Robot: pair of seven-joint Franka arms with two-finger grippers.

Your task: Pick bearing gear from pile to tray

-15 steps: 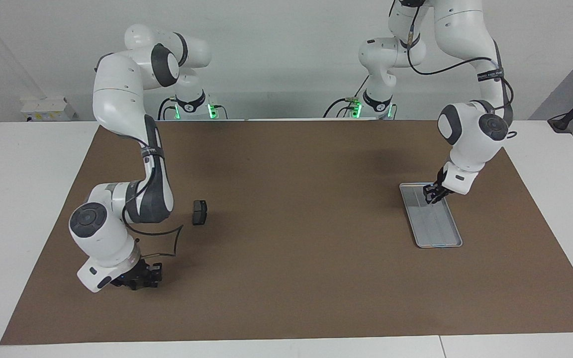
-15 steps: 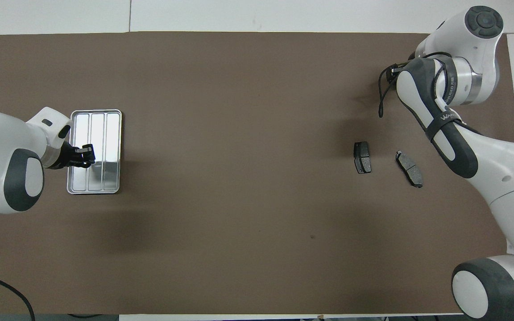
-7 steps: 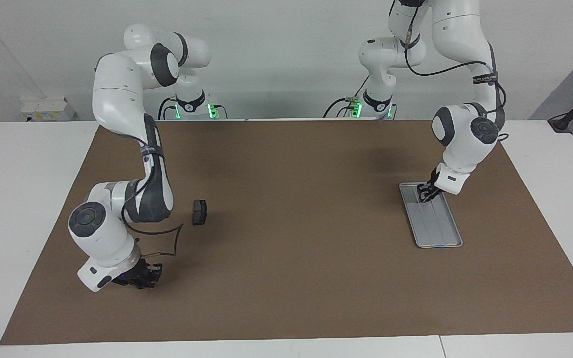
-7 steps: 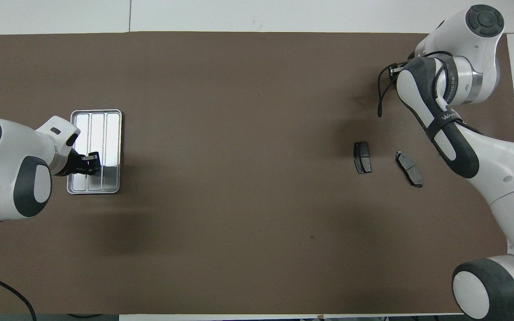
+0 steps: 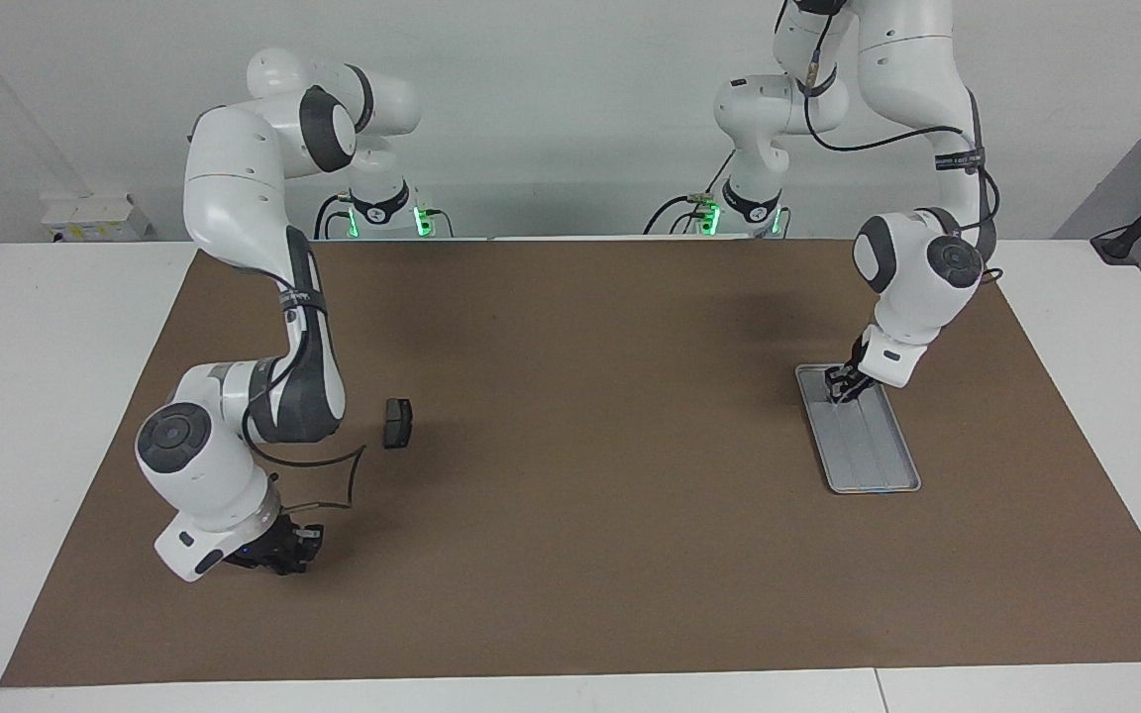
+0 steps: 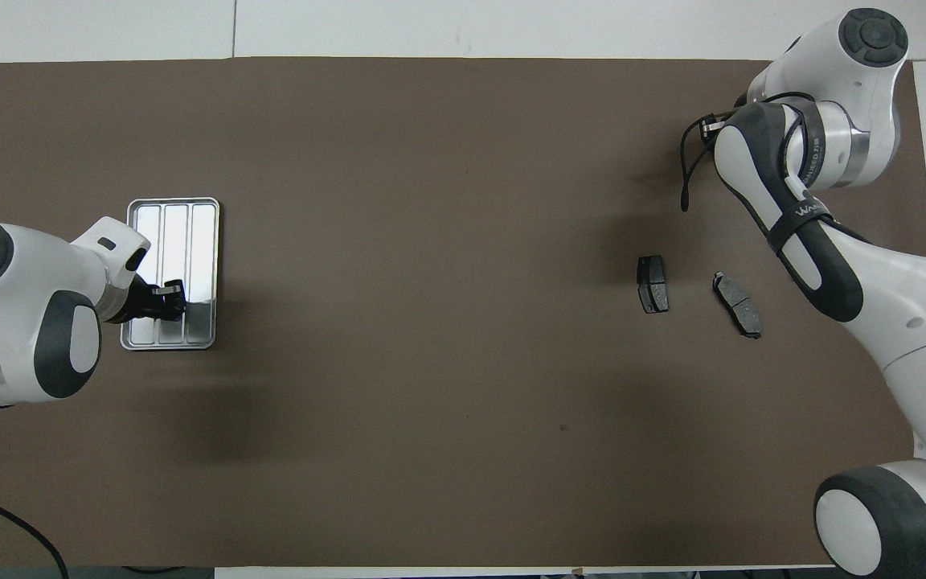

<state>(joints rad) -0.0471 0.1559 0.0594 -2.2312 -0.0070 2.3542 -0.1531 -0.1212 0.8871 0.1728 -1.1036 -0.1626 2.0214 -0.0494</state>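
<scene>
The tray (image 6: pixel 202 233) lies on the brown mat (image 6: pixel 431 201) of the worktop (image 6: pixel 511 24), at 9 o'clock in the overhead view, toward the left arm's end. The left hand (image 6: pixel 167 293) hangs low over the end of the tray nearer the robots, pointing down into it, a posture that suits setting a part down; whether it is open or closed cannot be told, and no part can be made out in it or on the tray. Two dark pads (image 6: pixel 653 294) lie at 3 o'clock in that view, close together but apart. The right hand (image 5: pixel 285 553) is closed, low over the mat at about 7 o'clock from the visible pad in the facing view; the arm's own wrist hides it from above. Judgement: it is closed there to take a small piece, but the bearing gear itself cannot be identified, so what it grips, if anything, is unconfirmed. Nothing is confirmed delivered to the tray.
</scene>
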